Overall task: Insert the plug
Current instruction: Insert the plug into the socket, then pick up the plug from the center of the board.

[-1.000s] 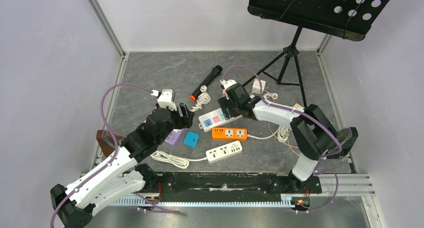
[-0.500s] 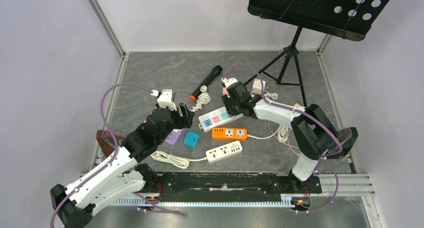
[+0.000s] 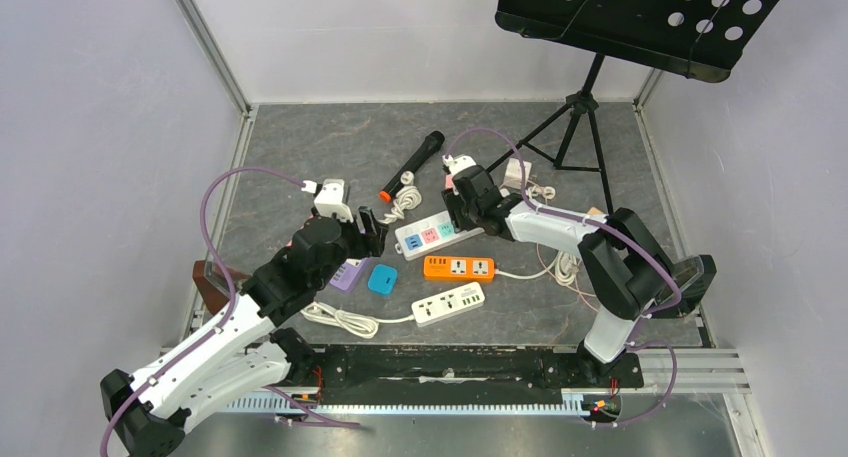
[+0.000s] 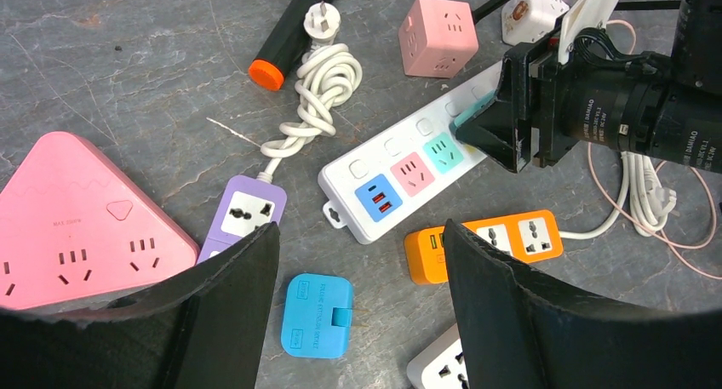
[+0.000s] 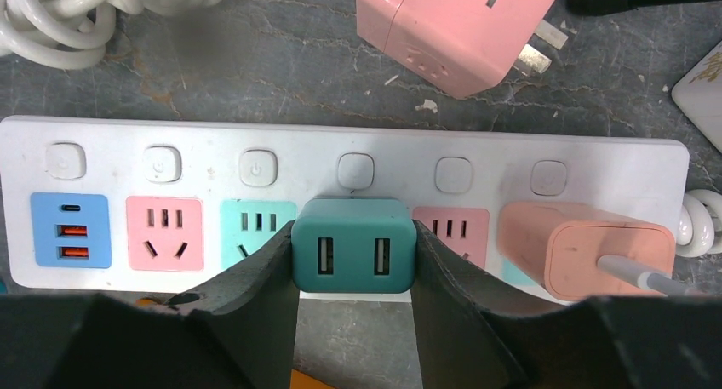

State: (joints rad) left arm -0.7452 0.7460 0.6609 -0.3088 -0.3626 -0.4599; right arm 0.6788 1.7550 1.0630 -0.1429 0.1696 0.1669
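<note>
The left arm (image 3: pixel 250 307) reached far and rightward, the left tool (image 4: pixel 362 270) hovering with fingers spread wide. The right arm (image 3: pixel 552 227) stretched leftward and low, the right tool (image 3: pixel 455 214) clamped on the teal plug (image 5: pixel 353 257).

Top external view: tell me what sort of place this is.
Probably a robot lab test cell: plain pale walls box in a grey table, two arms are bolted at its near rail, and assorted power strips lie as practice props near a music stand.
</note>
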